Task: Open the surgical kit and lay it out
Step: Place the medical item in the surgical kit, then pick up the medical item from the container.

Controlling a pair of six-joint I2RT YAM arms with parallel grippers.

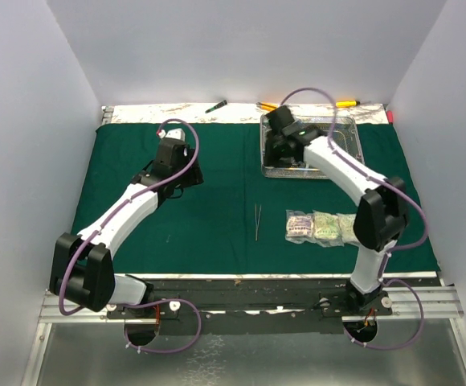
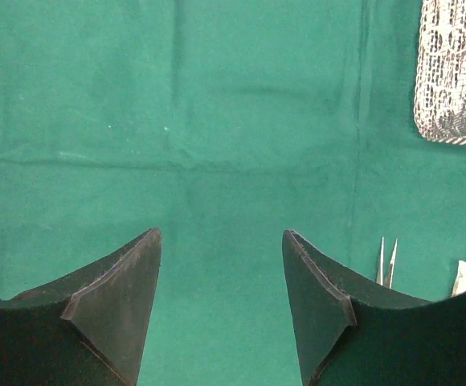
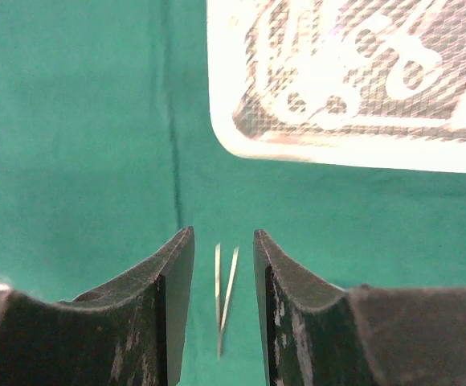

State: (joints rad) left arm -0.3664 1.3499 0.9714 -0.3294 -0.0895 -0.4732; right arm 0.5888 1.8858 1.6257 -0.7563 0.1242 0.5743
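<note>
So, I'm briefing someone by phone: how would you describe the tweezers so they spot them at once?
Find the big dark green cloth. Near its middle, left of the row of clear packets and nearer the front edge than the wire-mesh tray, lie the tweezers. They are the only thin bare-steel sliver lying alone on the cloth: two slim prongs joined at one end.

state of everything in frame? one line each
Green cloth: unfolded, spread flat.
Mesh tray: upright on cloth, clamps inside.
Tweezers: out of tray, flat on cloth.
Three packets: side by side on cloth.
Left gripper: open, empty, above bare cloth.
Right gripper: open, empty, above the tray's front edge.
</note>
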